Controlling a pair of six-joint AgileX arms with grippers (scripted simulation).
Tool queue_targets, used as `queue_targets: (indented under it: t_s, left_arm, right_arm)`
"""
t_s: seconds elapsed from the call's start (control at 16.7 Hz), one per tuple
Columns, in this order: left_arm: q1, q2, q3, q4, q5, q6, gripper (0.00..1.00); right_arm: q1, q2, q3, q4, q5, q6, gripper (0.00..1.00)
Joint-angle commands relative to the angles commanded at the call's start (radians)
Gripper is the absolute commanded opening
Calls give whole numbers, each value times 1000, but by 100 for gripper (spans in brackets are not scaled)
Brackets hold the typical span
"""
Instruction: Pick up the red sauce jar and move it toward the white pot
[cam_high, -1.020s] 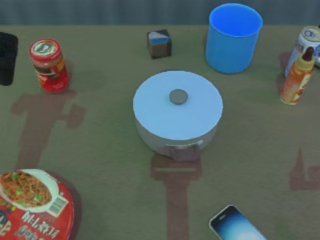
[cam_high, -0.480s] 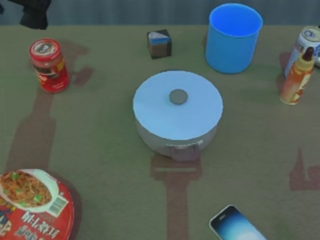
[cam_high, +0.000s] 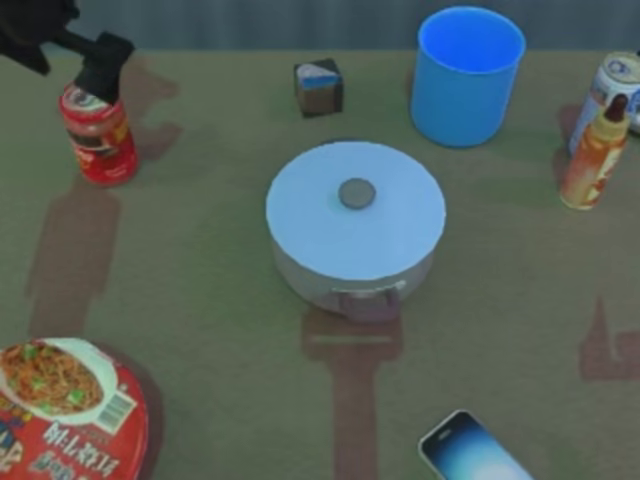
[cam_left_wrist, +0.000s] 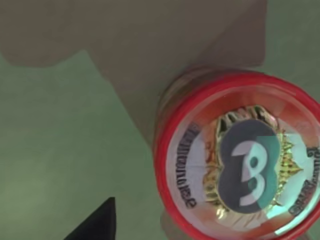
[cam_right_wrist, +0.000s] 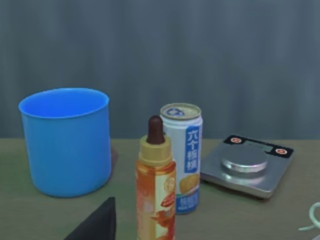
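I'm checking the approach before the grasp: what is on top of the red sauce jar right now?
The left gripper hangs over the red sauce jar, covering part of its lid in the top view. The left wrist view shows the lid bare, nothing resting on it.

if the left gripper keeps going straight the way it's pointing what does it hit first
Most likely the lid of the red sauce jar. The left wrist view looks almost straight down onto that lid, and in the top view the left gripper hangs over the jar's far edge. How much height remains is unclear.
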Motion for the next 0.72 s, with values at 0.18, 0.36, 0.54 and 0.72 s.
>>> queue_targets:
  t_s: [0.18,0.36,0.54,0.72]
  left_arm:
    - [7,107,122,-46,-10,23,100]
    - [9,137,156,-59,-14,29,100]
    - [9,137,156,-59,-14,29,100]
    - [4,133,137,-41,-14,25,100]
  right_arm:
    - [0,0,0,0,0,0,100]
    - [0,0,0,0,0,0,100]
    - [0,0,0,0,0,0,100]
    - [0,0,0,0,0,0,100]
